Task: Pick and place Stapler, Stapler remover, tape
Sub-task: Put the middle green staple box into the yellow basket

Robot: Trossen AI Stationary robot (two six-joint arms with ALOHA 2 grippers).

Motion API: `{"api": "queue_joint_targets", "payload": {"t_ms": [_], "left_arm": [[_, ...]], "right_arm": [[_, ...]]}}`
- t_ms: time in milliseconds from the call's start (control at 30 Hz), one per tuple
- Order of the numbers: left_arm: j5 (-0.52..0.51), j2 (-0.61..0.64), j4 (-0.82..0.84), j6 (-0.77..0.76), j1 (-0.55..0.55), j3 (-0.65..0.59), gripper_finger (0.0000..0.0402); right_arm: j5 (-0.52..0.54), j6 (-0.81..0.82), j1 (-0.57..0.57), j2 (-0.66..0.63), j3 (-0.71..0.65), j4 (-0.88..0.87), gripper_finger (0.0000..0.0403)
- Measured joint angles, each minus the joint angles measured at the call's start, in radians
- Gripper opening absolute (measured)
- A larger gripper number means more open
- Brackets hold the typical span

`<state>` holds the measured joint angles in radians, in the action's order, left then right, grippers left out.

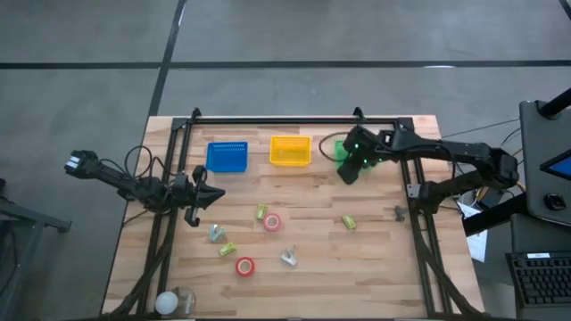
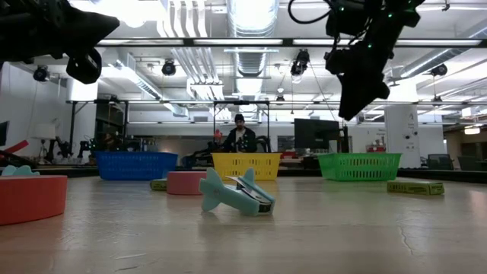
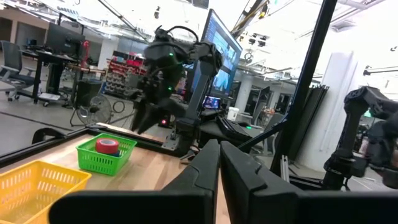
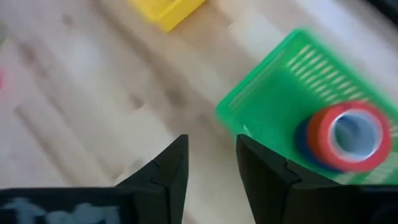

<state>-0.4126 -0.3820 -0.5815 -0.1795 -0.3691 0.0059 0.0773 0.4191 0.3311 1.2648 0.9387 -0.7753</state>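
Nearest the front edge of the wooden table [image 1: 375, 267], a red roll of tape [image 1: 244, 266] lies flat, with a teal staple remover [image 1: 288, 259] just beside it. A little farther in sits a yellow-green stapler [image 1: 227, 249] and another teal remover [image 1: 216, 234], then a second red roll [image 1: 272, 222] near a small green stapler [image 1: 260, 212]. Off to the right, one more stapler [image 1: 349, 221] lies on its own, well apart from the rest.

Left gripper [image 1: 203, 199] hangs at the table's left side — fingers [image 3: 208, 163] pressed together, nothing between them.

Now to the far row: blue basket [image 1: 227, 157], yellow basket [image 1: 290, 150], green basket [image 1: 339, 148], side by side along the back rail. Right gripper [image 1: 350, 169] hovers above the near edge of the green basket — fingers [image 4: 174, 163] apart with a small gap, empty. And there it is in the wrist view: a red roll [image 4: 347, 135] resting inside the green basket, pale centre facing up. Beyond the table, a person [image 2: 239, 135] sits in the room.
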Motion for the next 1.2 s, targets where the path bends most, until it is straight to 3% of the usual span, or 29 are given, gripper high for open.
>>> {"api": "queue_joint_targets", "payload": {"t_ms": [400,700,967,1200], "left_arm": [[0.0,0.0,0.0,0.0,0.0,0.0,0.0019],[0.0,0.0,0.0,0.0,0.0,0.0,0.0021],[0.0,0.0,0.0,0.0,0.0,0.0,0.0021],[0.0,0.0,0.0,0.0,0.0,0.0,0.0019]], "right_arm": [[-0.006,0.274,-0.304,0.003,-0.009,-0.06,0.0115],[-0.002,0.486,-0.509,0.054,-0.023,-0.076,0.0174],[0.012,0.569,-0.588,0.16,-0.026,-0.074,0.0242],[0.019,0.576,-0.594,0.254,-0.03,-0.073,0.0246]]}}
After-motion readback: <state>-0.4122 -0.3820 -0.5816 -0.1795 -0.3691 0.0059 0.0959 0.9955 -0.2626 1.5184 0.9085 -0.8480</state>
